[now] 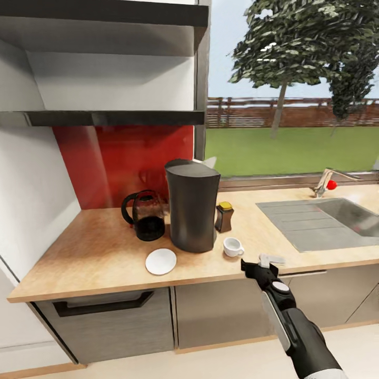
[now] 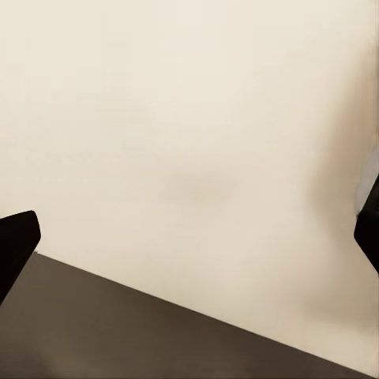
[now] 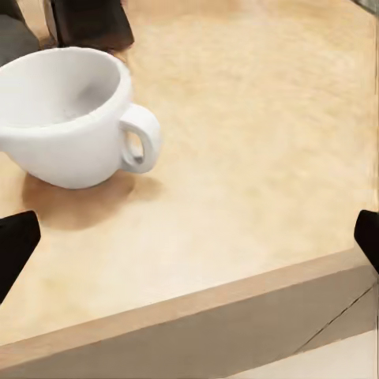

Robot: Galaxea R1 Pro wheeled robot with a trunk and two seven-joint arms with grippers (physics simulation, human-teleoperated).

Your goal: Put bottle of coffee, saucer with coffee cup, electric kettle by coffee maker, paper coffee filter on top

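Right gripper (image 1: 265,261), at the end of the dark arm rising from the lower right of the head view, hovers at the front edge of the countertop (image 1: 95,247), its jaws spread wide and holding nothing. In the right wrist view the two dark fingertips (image 3: 14,246) sit far apart at the picture's sides, with bare worktop (image 3: 260,142) between them. The cup (image 1: 232,246) stands just beyond the gripper, at about 11 o'clock from it, upright on the wood, handle turned toward the sink side; it is near the fingers but not touched (the wrist view shows it (image 3: 71,114) clear of both tips).

The saucer (image 1: 161,261) lies flat near the front edge, at about 9 o'clock from the gripper and well apart from the cup. The coffee maker (image 1: 192,205) stands between and behind them, roughly 11 o'clock from the gripper. The bottle (image 1: 224,216) stands just beside the maker's right flank, at 12 o'clock from the cup. The kettle (image 1: 145,215) sits touching or nearly touching the maker's left flank. The sink (image 1: 321,221) lies at 2 o'clock from the gripper.

Left gripper (image 2: 189,245): dark fingertips (image 2: 16,241) at the picture's two edges, set wide apart, nothing between them, against a pale blank surface.
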